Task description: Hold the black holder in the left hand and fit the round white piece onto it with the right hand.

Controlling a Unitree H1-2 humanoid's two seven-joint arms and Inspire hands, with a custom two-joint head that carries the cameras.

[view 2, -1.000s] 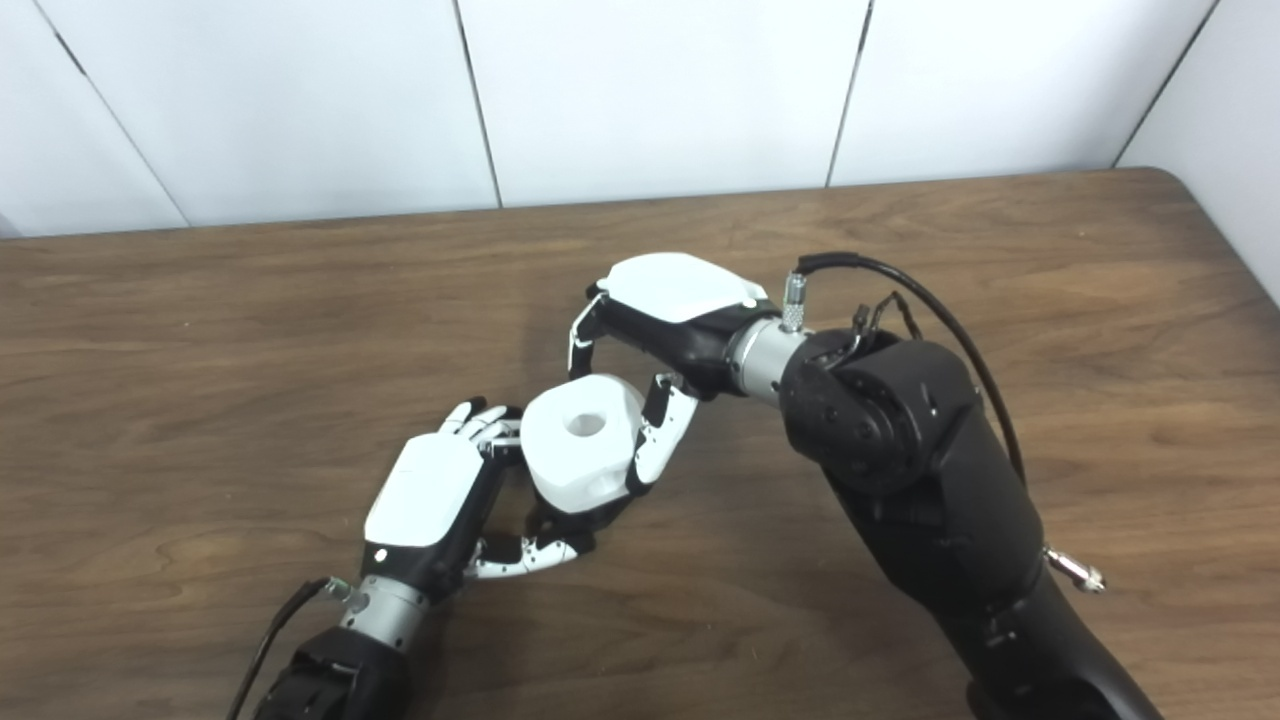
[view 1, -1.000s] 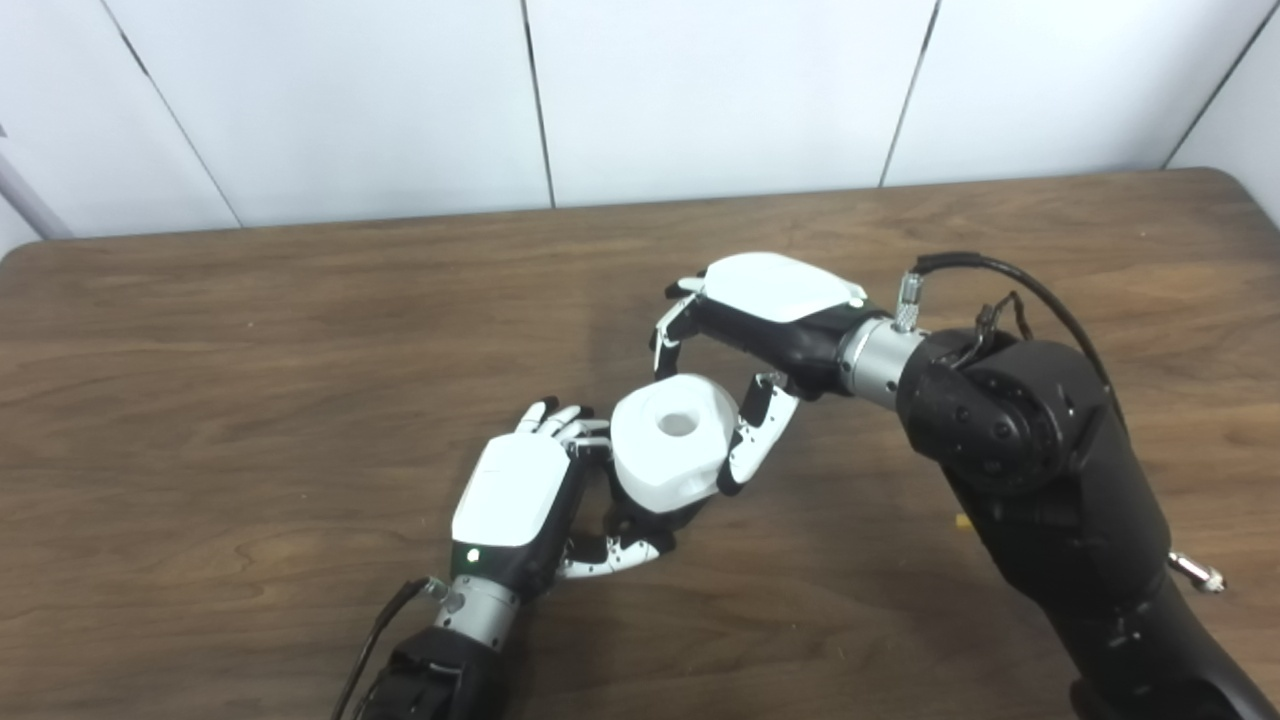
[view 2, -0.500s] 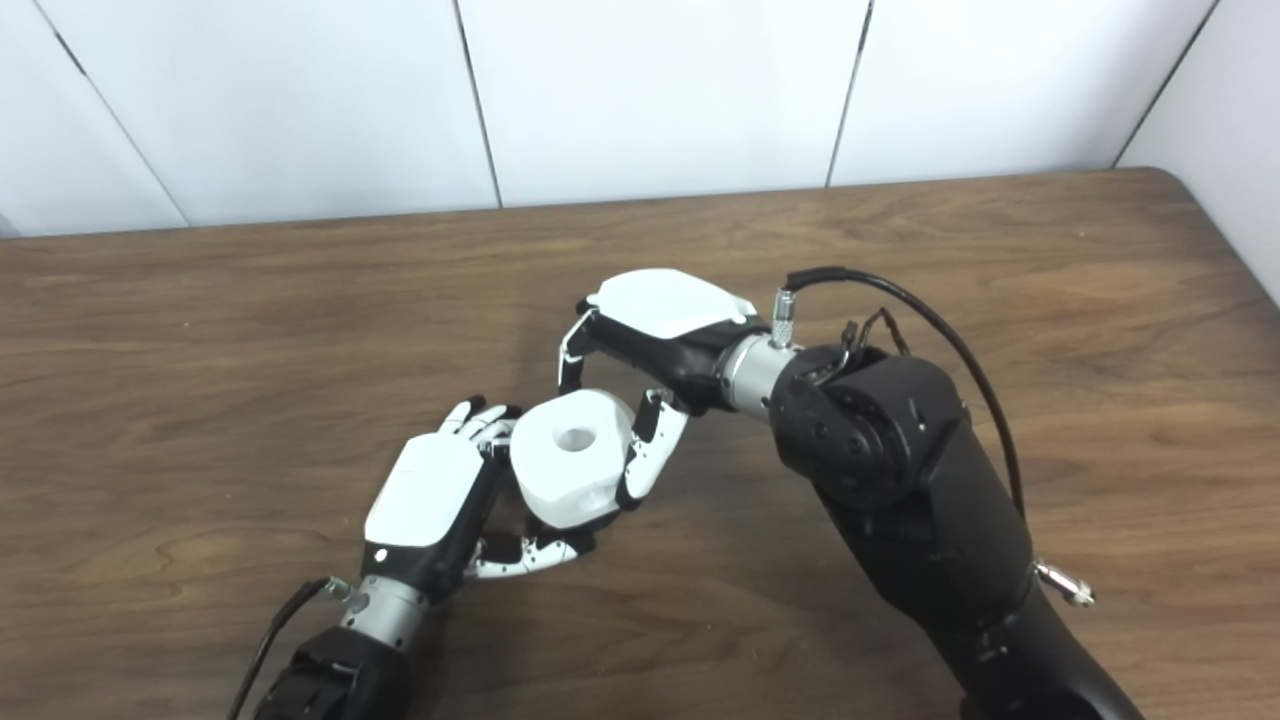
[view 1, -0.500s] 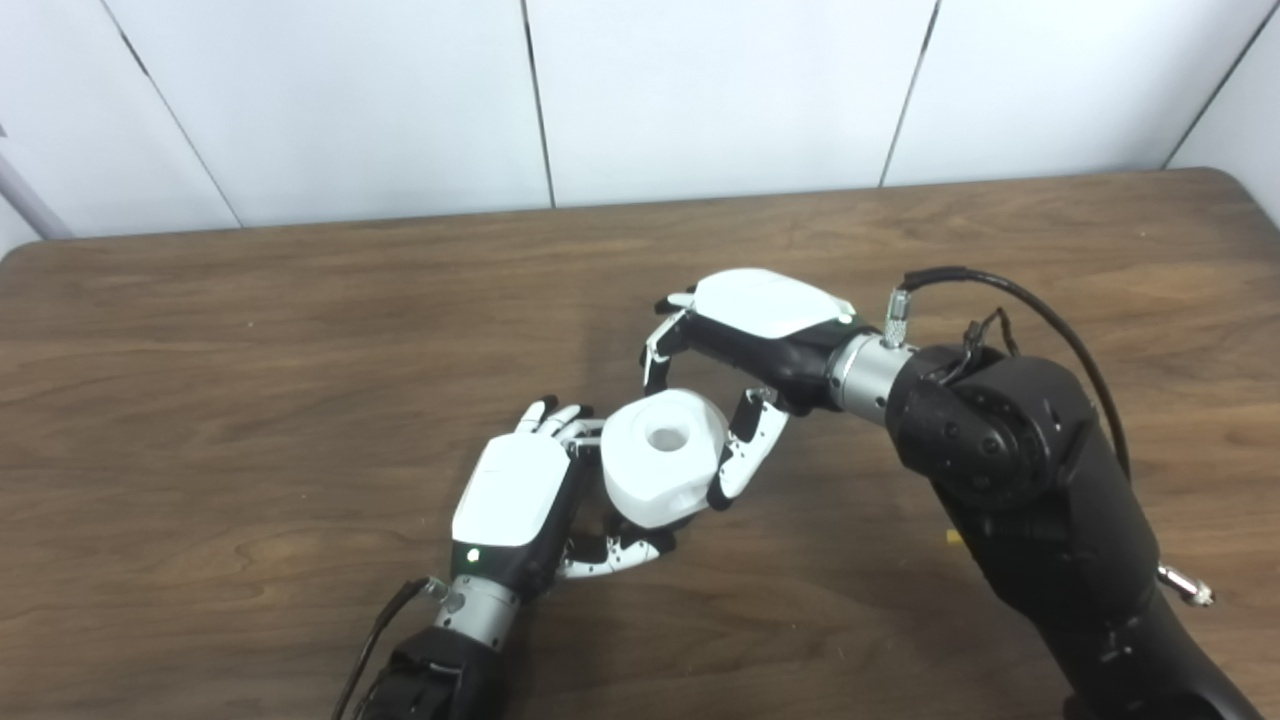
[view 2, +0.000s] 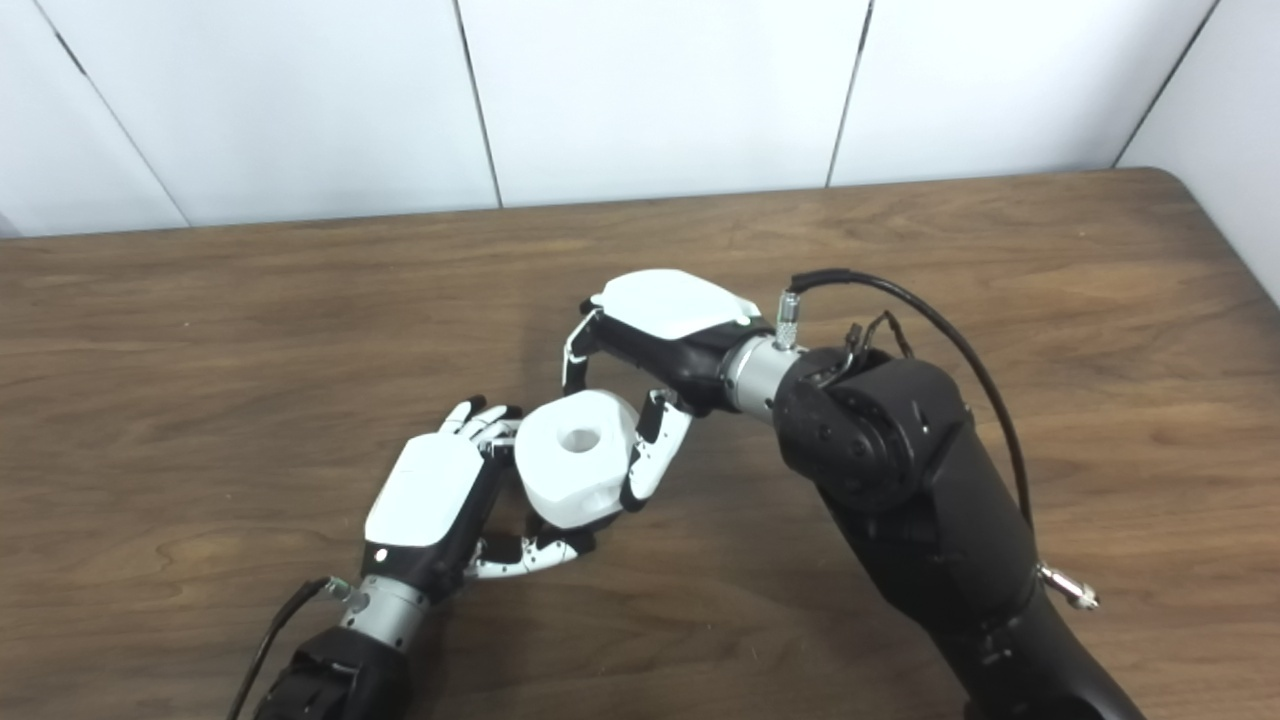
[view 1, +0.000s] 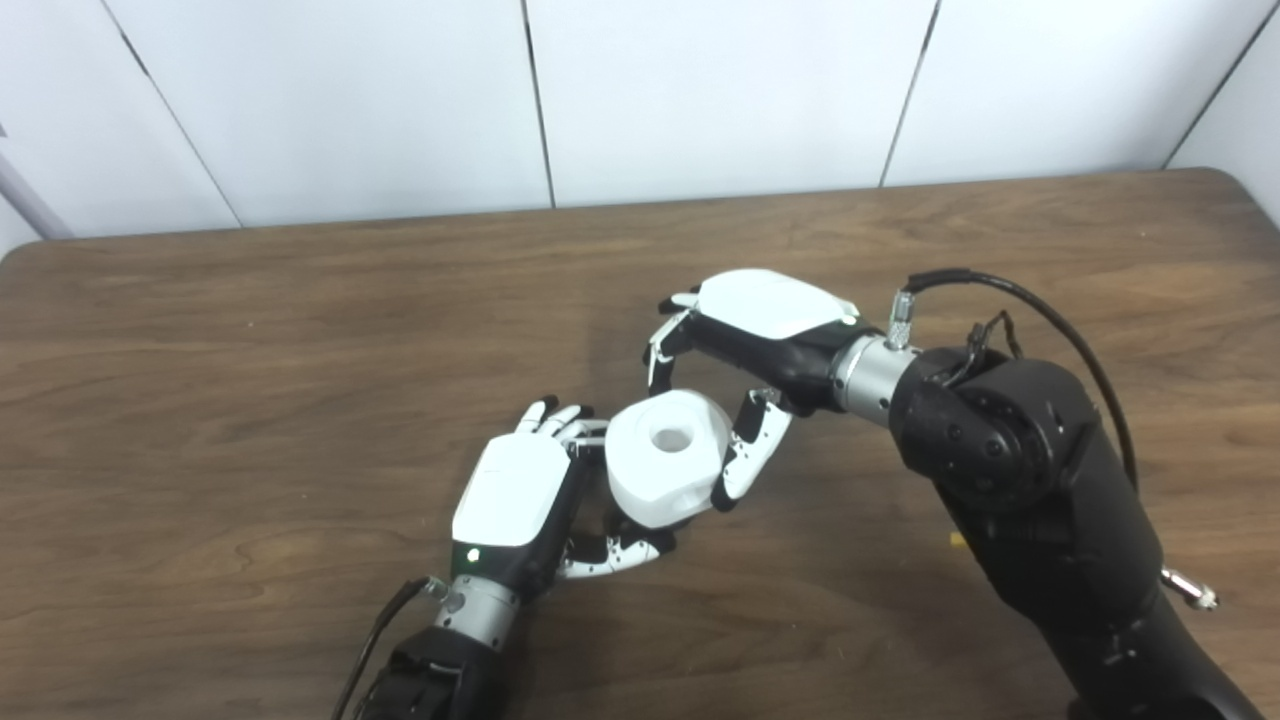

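Note:
My left hand (view 1: pixel 515 490) rests low over the wooden table (view 1: pixel 250 380), fingers curled around a black holder (view 1: pixel 618 524) that is almost wholly hidden; only a dark sliver shows above the thumb. The round white piece (view 1: pixel 665 460), with a hole in its top face, sits right over that holder, against my left fingertips. From the right my right hand (view 1: pixel 762 312) reaches over it, shut on the piece, its thumb (view 1: pixel 745 462) pressed on the right side and its fingers (view 2: pixel 574 352) curled down behind. Whether the piece is seated on the holder cannot be told.
A white panelled wall (view 1: pixel 700 90) runs behind the table's far edge. My bulky black right forearm (view 1: pixel 1030 500) with a looping cable (view 1: pixel 1010 290) fills the lower right. A tiny yellow speck (view 1: pixel 958 540) lies on the wood beside it.
Over the second my right hand sank and moved slightly left, bringing the white piece down against the left hand. In the last half-second it hardly moved. The left hand stayed still.

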